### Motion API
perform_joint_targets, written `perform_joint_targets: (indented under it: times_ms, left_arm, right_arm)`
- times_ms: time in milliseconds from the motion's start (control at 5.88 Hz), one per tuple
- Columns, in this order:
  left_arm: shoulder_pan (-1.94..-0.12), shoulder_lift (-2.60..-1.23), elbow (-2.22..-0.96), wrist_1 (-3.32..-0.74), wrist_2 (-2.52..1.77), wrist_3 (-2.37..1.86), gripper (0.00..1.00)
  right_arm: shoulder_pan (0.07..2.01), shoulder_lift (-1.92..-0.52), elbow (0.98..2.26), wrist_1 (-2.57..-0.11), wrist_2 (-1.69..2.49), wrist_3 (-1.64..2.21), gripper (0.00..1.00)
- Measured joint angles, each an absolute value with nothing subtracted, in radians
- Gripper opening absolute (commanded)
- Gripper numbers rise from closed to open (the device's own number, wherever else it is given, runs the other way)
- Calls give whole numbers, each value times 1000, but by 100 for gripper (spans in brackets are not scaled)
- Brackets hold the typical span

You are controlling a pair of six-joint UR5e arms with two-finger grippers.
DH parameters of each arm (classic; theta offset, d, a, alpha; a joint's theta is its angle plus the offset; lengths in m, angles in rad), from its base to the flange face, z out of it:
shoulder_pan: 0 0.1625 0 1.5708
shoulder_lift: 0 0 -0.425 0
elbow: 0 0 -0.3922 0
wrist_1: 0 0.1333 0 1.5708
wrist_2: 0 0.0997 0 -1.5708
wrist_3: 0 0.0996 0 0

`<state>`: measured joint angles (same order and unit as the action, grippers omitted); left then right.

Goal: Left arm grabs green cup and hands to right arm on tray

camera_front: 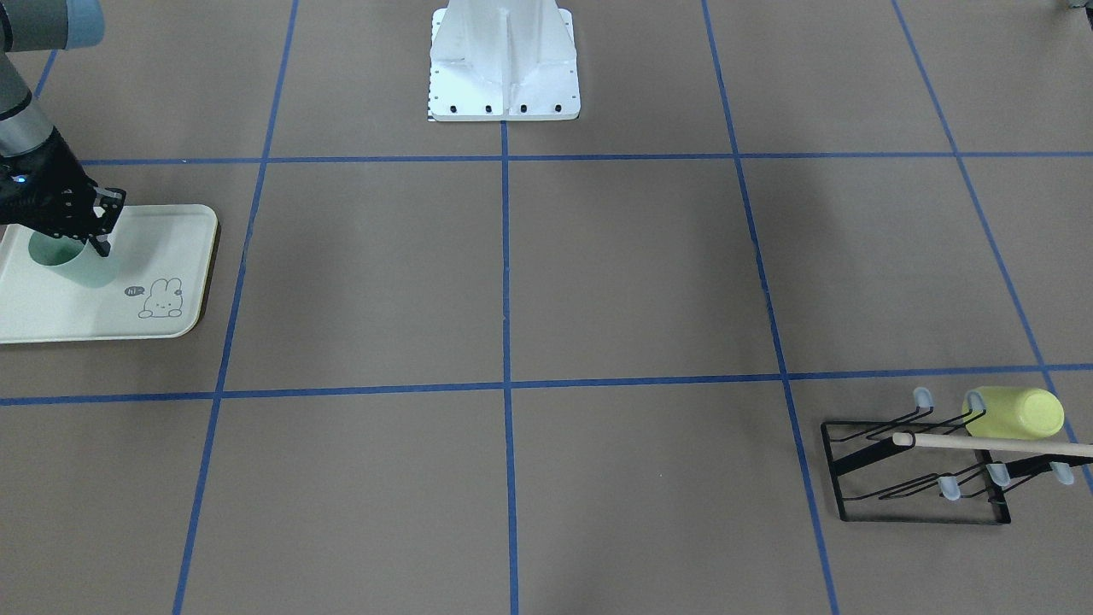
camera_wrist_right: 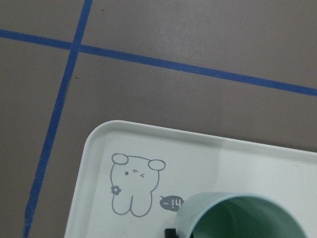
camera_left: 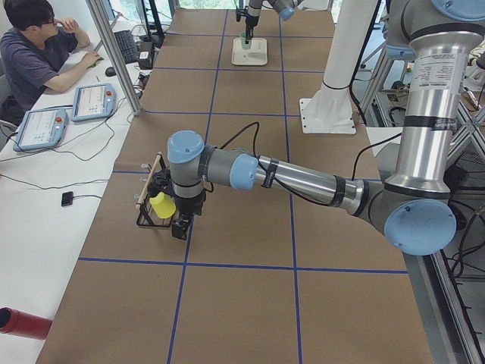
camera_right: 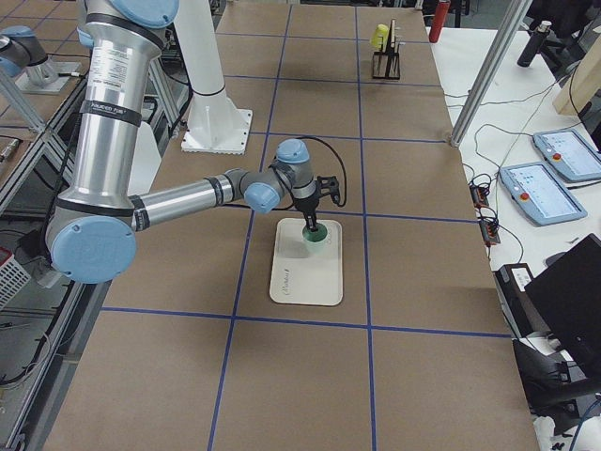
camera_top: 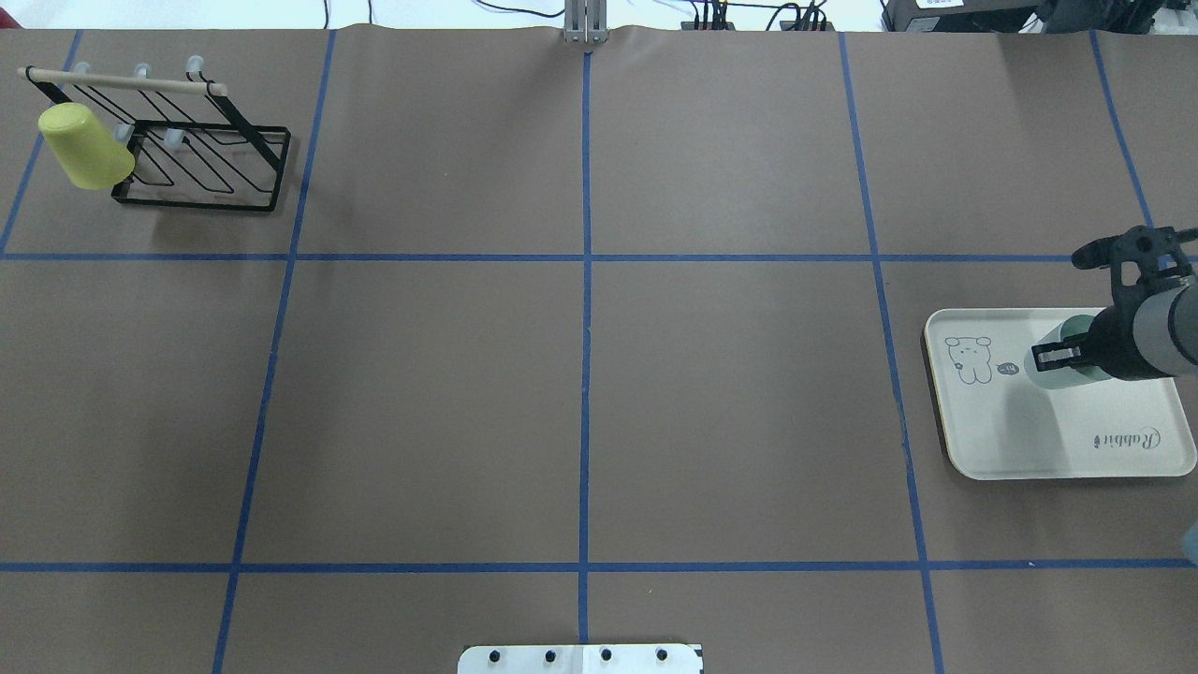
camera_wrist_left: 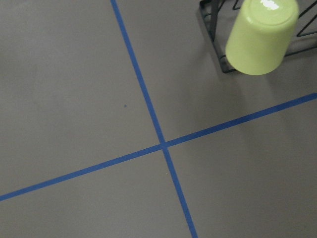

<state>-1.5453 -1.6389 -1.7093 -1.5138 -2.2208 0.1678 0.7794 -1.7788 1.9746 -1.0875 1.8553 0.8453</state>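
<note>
Overhead, front views sharing tray

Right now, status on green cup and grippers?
Right gripper gripping green cup rim. Cup upright, on or just above tray. Left gripper near rack, state unclear. Nothing blocking.

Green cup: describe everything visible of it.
The green cup is a small pale mint tumbler, matte plastic by its look, handleless, slightly tapered. It is upright, mouth up and empty, on or just above the tray near the bunny drawing. The right gripper grips it at its rim.
</note>
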Motion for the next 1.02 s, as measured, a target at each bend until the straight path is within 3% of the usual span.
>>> perform_joint_targets:
  times_ms: [170,681,1021]
  left_arm:
    - [-1568,-1629,-1694,-1512,-2233,174,100]
    - [-1575,-1621,-1683,-1516,-2278,174,100]
    - [-1576,-1607,-1681,-1524,-2297,175,100]
  right_arm:
    - [726,-1786,1969,-1072,1812,897,96]
    - [732,-1788,2005,-1074,1858,890,100]
    - [908,-1770,2024,-1138,2021,746,100]
